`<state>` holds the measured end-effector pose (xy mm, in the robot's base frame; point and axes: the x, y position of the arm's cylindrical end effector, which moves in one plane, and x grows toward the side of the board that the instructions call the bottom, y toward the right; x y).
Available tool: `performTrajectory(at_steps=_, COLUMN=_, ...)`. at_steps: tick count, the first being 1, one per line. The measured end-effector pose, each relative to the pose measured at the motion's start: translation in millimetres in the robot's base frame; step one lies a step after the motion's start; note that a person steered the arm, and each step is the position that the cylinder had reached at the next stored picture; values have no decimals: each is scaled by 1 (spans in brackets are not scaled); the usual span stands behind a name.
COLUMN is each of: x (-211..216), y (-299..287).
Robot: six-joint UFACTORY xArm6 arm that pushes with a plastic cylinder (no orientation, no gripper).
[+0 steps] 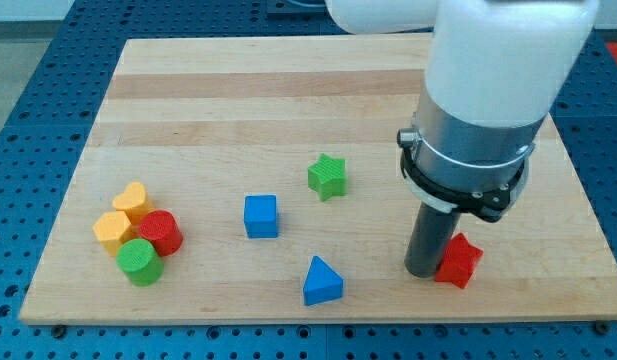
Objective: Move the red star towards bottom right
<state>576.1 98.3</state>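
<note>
The red star lies on the wooden board near the view's bottom right. My tip is the lower end of the dark rod and stands right against the star's left side, touching it or nearly so. The rod hides part of the star's left edge.
A green star lies at the middle, a blue cube left of it, a blue triangle near the bottom edge. At the left cluster a yellow heart, a yellow block, a red cylinder, a green cylinder.
</note>
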Motion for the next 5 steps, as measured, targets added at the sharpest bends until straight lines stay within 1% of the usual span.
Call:
performTrajectory(at_steps=1, x=0, y=8)
performTrajectory(at_steps=3, x=0, y=51)
performTrajectory(at_steps=4, x=0, y=57)
performTrajectory(at_steps=5, x=-2, y=37)
